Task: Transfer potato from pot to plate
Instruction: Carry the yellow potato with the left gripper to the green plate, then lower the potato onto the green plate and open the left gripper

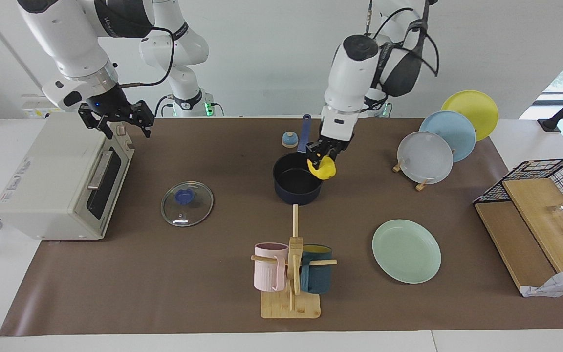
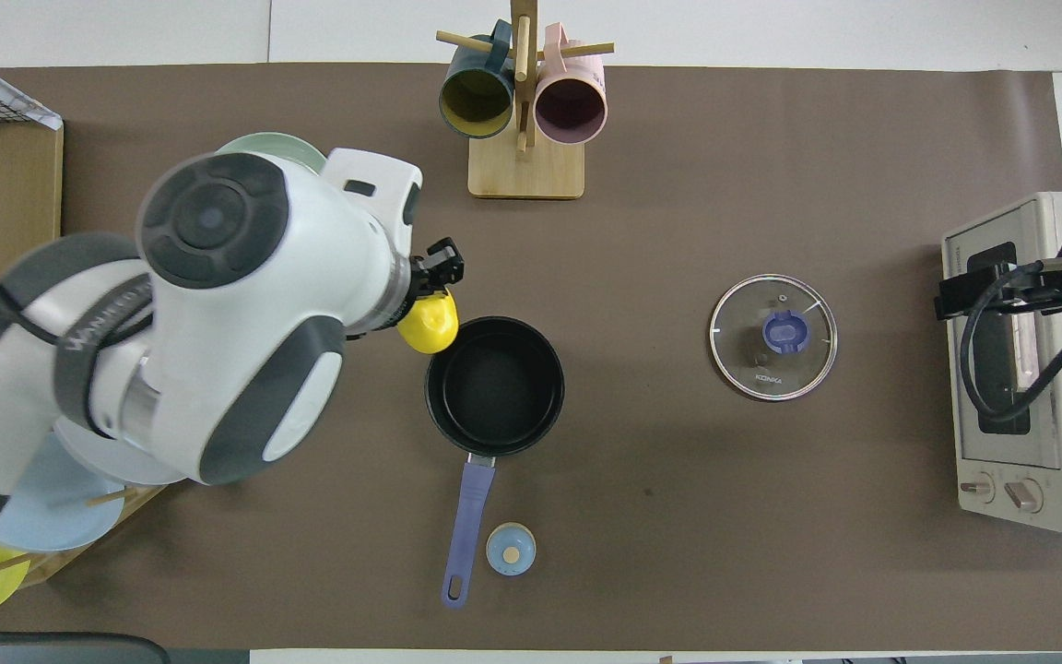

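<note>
My left gripper (image 1: pixel 324 159) is shut on the yellow potato (image 1: pixel 323 169) and holds it in the air just over the rim of the dark navy pot (image 1: pixel 295 185), on the side toward the left arm's end. In the overhead view the potato (image 2: pixel 429 324) shows beside the pot (image 2: pixel 494 385), whose black inside is bare, under the gripper (image 2: pixel 434 281). The mint-green plate (image 1: pixel 406 250) lies farther from the robots, toward the left arm's end; in the overhead view only its edge (image 2: pixel 265 143) shows past my left arm. My right gripper (image 1: pixel 115 119) waits over the toaster oven.
A glass lid (image 1: pixel 186 203) lies between pot and toaster oven (image 1: pixel 61 183). A wooden mug rack (image 1: pixel 291 274) with a pink and a dark blue mug stands farther out. A small blue bell (image 1: pixel 289 139) sits by the pot handle. A plate stand (image 1: pixel 450 134) and wire basket (image 1: pixel 550 195) stand at the left arm's end.
</note>
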Tool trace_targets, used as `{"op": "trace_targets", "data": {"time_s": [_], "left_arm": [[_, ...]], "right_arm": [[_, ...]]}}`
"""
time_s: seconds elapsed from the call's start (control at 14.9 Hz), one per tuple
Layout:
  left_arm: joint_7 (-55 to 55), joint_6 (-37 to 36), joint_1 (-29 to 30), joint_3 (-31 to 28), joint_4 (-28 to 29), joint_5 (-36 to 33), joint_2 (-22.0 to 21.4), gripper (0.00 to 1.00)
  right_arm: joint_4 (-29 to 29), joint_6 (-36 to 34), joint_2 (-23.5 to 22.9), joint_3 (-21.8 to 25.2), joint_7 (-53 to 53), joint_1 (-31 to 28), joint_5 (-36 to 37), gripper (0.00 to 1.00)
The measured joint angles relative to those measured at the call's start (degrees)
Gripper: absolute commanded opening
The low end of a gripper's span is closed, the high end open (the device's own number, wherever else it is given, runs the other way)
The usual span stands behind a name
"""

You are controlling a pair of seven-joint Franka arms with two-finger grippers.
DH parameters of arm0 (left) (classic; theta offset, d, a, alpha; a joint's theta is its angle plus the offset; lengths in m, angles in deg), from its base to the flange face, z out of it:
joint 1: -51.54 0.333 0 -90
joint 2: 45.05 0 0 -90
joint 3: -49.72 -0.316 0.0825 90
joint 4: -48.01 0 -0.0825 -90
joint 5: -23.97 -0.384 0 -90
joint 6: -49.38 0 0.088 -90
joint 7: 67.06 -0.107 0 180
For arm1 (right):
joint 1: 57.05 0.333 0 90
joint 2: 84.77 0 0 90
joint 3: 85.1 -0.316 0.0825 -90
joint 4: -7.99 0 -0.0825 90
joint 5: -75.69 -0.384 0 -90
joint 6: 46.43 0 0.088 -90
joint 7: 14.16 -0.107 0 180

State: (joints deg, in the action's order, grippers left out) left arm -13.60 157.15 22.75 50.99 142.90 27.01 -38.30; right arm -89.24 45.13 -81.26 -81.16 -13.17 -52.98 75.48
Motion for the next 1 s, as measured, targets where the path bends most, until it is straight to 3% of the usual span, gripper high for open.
{"op": "trace_targets", "data": {"time_s": [0.27, 0.47, 0.8, 1.0], "left_arm": [[-18.74, -2.54, 11.63, -0.28, -4.47, 0.01, 2.67, 0.0], [-31.03, 0.97, 18.35, -0.33, -5.21, 0.04, 7.89, 0.0], [-41.69, 11.74, 22.06, -0.21, -6.58, 0.04, 19.42, 0.0], [-43.38, 13.89, 22.11, -0.02, -8.01, -0.11, 22.52, 0.0]], "right_arm": [[0.34, -0.34, 0.31, 0.0, 0.0, -0.21, 0.0, 1.0], [0.49, -0.8, 0.68, -0.33, 0.0, -0.28, 0.0, 1.0], [0.48, -0.79, 0.03, -3.21, 0.0, -2.4, 0.32, 1.0], [0.47, -0.79, -0.35, -3.19, 0.0, -3.01, 0.33, 1.0]]}}
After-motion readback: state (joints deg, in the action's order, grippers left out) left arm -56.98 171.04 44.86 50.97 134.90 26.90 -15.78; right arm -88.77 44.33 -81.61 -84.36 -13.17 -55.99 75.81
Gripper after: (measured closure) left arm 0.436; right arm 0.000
